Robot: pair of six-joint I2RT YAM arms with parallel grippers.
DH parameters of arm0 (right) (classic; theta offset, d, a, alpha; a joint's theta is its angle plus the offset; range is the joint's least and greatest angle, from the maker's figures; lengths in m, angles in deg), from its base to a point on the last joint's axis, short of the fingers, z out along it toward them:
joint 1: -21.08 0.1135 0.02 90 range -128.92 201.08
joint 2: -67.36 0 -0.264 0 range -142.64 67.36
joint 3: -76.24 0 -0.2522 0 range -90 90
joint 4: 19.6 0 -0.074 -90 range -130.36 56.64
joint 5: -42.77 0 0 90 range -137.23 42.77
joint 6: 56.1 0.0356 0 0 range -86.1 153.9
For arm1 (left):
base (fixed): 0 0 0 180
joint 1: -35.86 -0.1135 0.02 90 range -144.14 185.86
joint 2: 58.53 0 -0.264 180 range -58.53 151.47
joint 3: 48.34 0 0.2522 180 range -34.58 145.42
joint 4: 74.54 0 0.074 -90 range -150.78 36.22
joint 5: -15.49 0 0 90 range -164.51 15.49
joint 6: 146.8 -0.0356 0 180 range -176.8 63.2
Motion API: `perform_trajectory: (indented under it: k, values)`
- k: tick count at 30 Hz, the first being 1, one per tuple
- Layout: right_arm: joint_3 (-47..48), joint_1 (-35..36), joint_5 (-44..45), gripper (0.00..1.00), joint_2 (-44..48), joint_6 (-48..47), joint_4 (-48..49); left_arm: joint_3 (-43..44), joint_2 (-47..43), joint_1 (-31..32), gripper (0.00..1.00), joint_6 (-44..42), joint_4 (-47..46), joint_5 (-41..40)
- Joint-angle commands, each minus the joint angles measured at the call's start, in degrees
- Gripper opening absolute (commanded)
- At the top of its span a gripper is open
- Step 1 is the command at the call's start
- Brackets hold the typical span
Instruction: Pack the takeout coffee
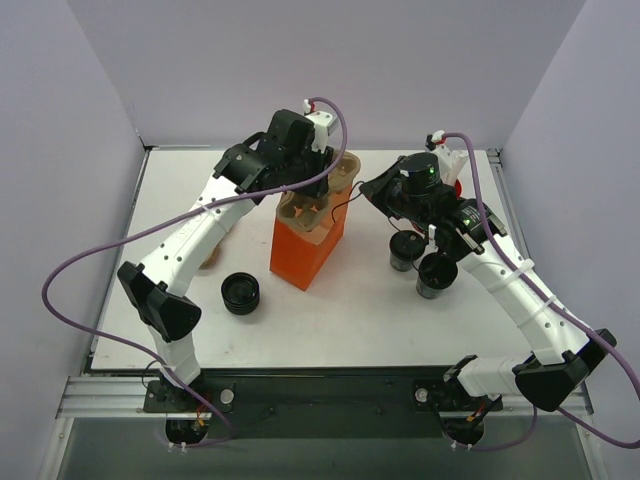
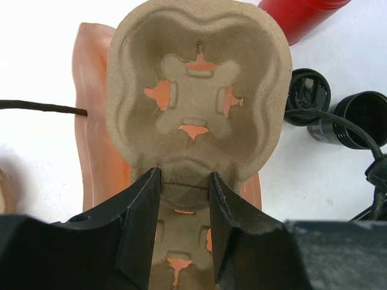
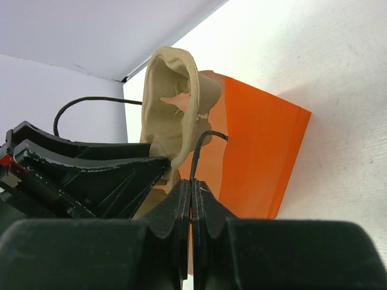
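Two small dark takeout coffee cups [image 1: 405, 250] [image 1: 436, 275] stand on the table under my right arm; the left wrist view shows them at the right [image 2: 308, 96] [image 2: 363, 118]. The orange paper bag [image 1: 305, 245] stands upright mid-table. My left gripper [image 2: 184, 193] is shut on the bridge of a brown pulp cup carrier [image 2: 196, 90], which sits over the bag's mouth [image 1: 315, 205]. My right gripper [image 3: 191, 193] is shut on the bag's thin black handle cord [image 3: 202, 151], just right of the bag [image 3: 260, 151].
A low ribbed black round stack [image 1: 241, 293] lies left of the bag near the front. A red cup [image 2: 302, 15] stands behind the coffee cups. A brown item [image 1: 210, 258] lies under my left arm. Grey walls enclose the table on three sides.
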Motion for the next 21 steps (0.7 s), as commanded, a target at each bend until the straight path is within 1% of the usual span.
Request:
perform_trajectory:
  k: [1,5,13,15,18,21]
  values:
    - [0.04,0.12,0.50,0.00,0.30,-0.73,1.14,4.05,0.82,0.42,0.17,1.39,0.66,-2.00]
    - [-0.31,0.12,0.41,0.00,0.47,-0.82,1.22,6.34,1.26,0.42,0.17,2.44,0.39,-0.42]
    - [-0.22,0.12,0.68,0.00,0.39,-0.91,1.31,6.96,0.74,0.42,0.17,3.68,-1.28,1.78]
    - [-0.31,0.12,0.85,0.00,0.47,-1.00,1.40,7.04,0.48,0.42,0.17,4.03,-1.89,4.06]
    - [-0.66,0.12,0.94,0.00,0.65,-0.91,1.49,6.96,0.03,0.50,0.17,4.29,-3.03,5.20]
    - [-0.84,0.12,1.20,0.00,0.82,-0.91,1.49,7.83,0.03,0.51,0.17,4.56,-3.04,5.47]
